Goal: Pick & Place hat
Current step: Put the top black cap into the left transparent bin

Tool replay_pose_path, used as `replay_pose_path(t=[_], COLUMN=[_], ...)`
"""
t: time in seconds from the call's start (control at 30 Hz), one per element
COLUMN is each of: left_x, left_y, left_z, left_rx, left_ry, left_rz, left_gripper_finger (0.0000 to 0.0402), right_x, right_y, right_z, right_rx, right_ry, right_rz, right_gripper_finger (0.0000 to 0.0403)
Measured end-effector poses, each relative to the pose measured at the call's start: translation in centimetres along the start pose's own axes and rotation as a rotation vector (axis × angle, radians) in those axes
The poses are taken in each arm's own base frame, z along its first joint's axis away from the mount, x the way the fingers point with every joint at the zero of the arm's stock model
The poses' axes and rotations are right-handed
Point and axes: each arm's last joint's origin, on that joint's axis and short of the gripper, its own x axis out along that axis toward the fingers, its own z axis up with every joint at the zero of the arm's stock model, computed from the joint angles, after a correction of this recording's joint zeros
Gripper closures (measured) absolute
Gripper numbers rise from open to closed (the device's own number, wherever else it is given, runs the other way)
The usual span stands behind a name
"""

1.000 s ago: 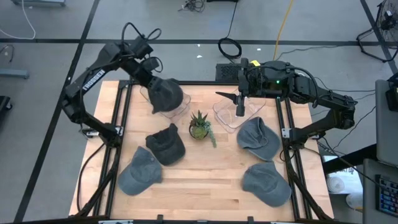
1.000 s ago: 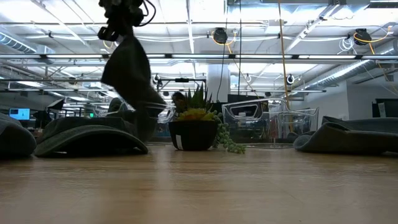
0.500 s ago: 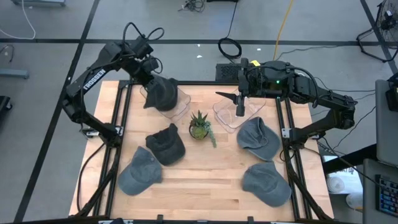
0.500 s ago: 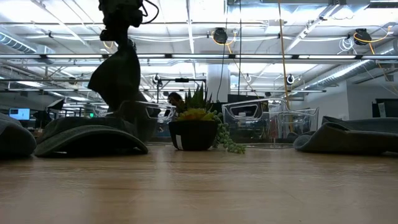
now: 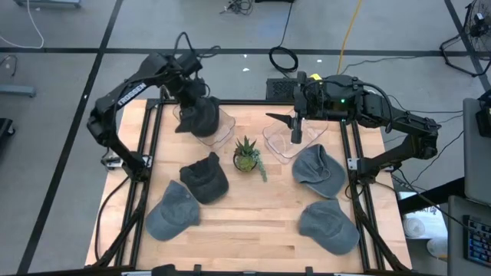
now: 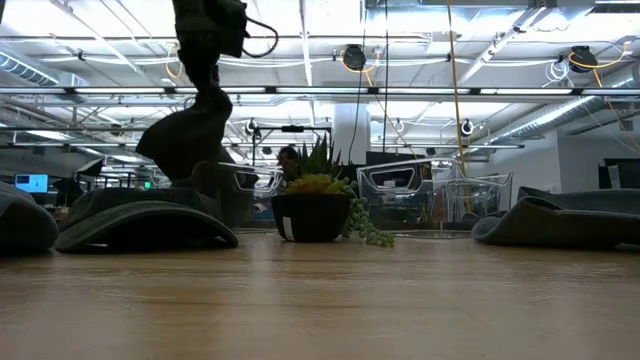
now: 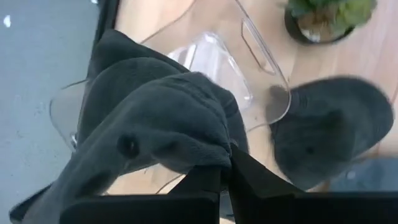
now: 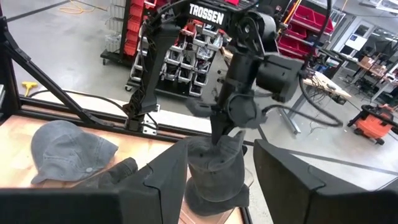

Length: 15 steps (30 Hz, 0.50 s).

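1. The left tool (image 5: 192,98) is clenched on a dark grey hat (image 5: 201,116), pinching a fold of its cloth between the fingers (image 7: 205,180).
2. The hat hangs from that tool over a clear plastic bin (image 5: 222,132) at the back left of the desk (image 5: 253,215); in the low view its lower edge (image 6: 185,140) seems to reach the bin's rim, though contact is hard to judge.
3. In the left wrist view the held hat (image 7: 155,124) drapes across the bin (image 7: 261,74), with another hat (image 7: 329,137) lying on the desk beyond it.
4. The right tool (image 5: 294,132) waits over a 2nd clear bin (image 5: 280,142) at the back right, its fingers (image 8: 155,180) standing apart and grasping nothing.
5. From the right wrist view the left arm (image 8: 242,68) shows with the hat (image 8: 214,168) dangling below it.
6. A small potted plant (image 5: 246,156) stands between the 2 bins.
7. 4 more hats lie on the desk: a dark one (image 5: 205,176) and a lighter one (image 5: 173,211) on the left, and 2 grey ones (image 5: 317,170) (image 5: 328,226) on the right.
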Motion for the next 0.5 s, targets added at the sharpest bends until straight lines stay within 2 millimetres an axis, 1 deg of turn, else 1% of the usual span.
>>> replay_pose_path(t=[0.13,0.3,0.4,0.5], left_x=[0.1,-1.0,-1.3,-1.4], left_y=[-0.5,-1.4,-2.0,-2.1], left_z=[-0.1,-0.6,-0.8,-1.0], left_rx=[0.081,0.170,0.203,0.224], left_ry=[0.028,0.008,0.016,0.028], left_rz=[-0.028,-0.025,-0.027,-0.018], left_gripper_finger=[0.0394,0.0394,0.0394,0.0394], right_x=[0.0,0.0,0.6,1.3], right_y=[0.0,0.0,0.2,0.4], right_z=[0.0,0.0,-0.5,-1.2], right_rx=[0.001,0.001,0.002,0.002], right_ry=[0.000,0.000,-0.010,-0.005], right_rz=[0.000,0.000,-0.003,-0.002], right_gripper_finger=[0.0230,0.0230,0.0229,0.0230])
